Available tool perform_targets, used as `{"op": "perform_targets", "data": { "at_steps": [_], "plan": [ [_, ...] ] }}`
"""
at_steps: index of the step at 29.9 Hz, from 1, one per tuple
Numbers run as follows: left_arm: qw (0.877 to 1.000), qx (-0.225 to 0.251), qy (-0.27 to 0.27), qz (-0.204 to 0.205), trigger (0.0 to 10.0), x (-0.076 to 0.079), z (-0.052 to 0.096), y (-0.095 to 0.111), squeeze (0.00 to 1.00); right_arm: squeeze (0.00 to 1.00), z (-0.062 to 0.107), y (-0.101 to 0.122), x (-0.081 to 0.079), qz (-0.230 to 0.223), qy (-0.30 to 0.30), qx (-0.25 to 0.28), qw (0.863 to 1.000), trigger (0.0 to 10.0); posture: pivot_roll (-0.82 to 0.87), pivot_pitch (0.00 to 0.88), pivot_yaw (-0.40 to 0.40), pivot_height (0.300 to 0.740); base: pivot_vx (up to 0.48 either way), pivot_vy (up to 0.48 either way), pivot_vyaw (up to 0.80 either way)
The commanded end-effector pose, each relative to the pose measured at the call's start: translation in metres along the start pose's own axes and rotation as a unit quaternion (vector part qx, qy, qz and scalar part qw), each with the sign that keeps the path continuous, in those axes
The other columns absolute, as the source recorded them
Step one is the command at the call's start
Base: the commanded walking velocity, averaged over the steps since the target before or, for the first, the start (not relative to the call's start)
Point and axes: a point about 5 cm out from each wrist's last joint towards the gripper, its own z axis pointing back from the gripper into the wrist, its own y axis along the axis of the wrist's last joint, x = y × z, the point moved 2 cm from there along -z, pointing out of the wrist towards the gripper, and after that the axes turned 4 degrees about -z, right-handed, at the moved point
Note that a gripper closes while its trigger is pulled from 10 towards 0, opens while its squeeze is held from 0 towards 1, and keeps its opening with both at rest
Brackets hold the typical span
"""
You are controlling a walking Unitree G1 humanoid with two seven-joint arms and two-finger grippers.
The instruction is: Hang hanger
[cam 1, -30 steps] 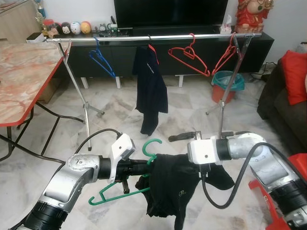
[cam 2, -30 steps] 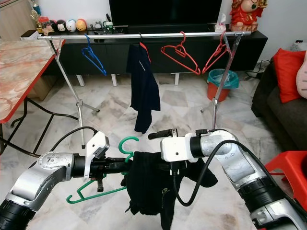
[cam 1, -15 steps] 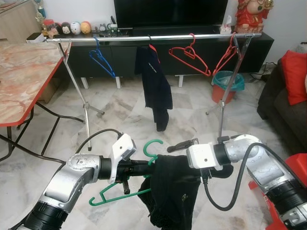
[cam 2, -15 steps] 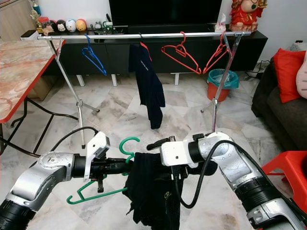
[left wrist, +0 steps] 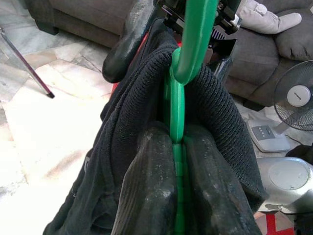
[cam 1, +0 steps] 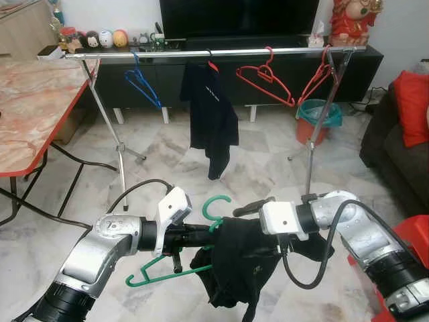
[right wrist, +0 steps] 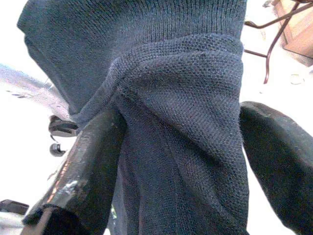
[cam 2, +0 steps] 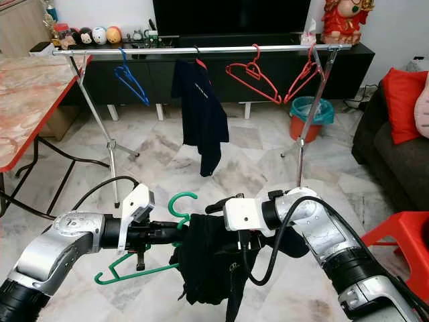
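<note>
Green hanger held low in front of the robot, near centre, its hook curving up and its lower bar slanting down to the left. A dark knitted garment is draped over its right half and hangs in a bunch below. Left gripper has both black fingers pressed tight on the hanger's neck, cloth bulging on either side of the green stem. Right gripper comes in from the right, fingers spread with a thick fold of the same garment between them; one finger lies against the cloth, the other stands slightly off it. Farther back, a metal clothes rail spans the room on slanted legs. On it, left to right: a blue hanger, a dark shirt on its hanger, a red hanger, another red hanger at the right end. Behind the rail, a low black TV cabinet with small figurines on its left part. Marble-patterned table with red edge at left. Teal-and-red bin far right, dark sofa with red cushion at the right edge. Floor is pale marble tile.
</note>
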Motion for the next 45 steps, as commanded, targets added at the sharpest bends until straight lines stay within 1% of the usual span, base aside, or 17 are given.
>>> {"op": "perform_targets", "data": {
  "at_steps": [1, 9, 15, 35, 45],
  "plan": [
    [1.000, 0.012, -0.018, -0.013, 10.0, 0.006, -0.001, 0.009, 0.00, 0.00, 0.001, 0.006, 0.005, 0.003, -0.003, 0.016, 1.000, 0.0, -0.04, 0.000, 0.025, 0.740, 0.000, 0.000, 0.00],
    [1.000, 0.013, -0.023, -0.014, 10.0, 0.007, -0.001, 0.009, 0.00, 0.00, 0.001, 0.006, 0.004, -0.001, 0.002, 0.024, 1.000, 0.0, -0.04, 0.000, 0.025, 0.740, 0.000, 0.000, 0.00],
    [0.999, 0.011, -0.029, -0.022, 10.0, 0.008, -0.001, 0.009, 0.00, 0.00, 0.000, 0.008, 0.004, -0.008, 0.010, 0.035, 0.999, 0.0, -0.04, 0.000, 0.027, 0.740, 0.000, 0.000, 0.00],
    [0.998, 0.011, -0.043, -0.049, 10.0, 0.010, -0.001, 0.012, 0.00, 0.00, -0.005, 0.007, -0.007, -0.016, 0.054, 0.037, 0.998, 0.0, -0.04, 0.000, 0.026, 0.740, 0.000, 0.000, 0.00],
    [0.997, 0.010, -0.047, -0.063, 10.0, 0.009, -0.002, 0.014, 0.00, 0.00, -0.011, 0.005, -0.015, -0.019, 0.077, 0.035, 0.996, 0.0, -0.03, 0.000, 0.027, 0.740, 0.000, 0.000, 0.00]
  ]
}}
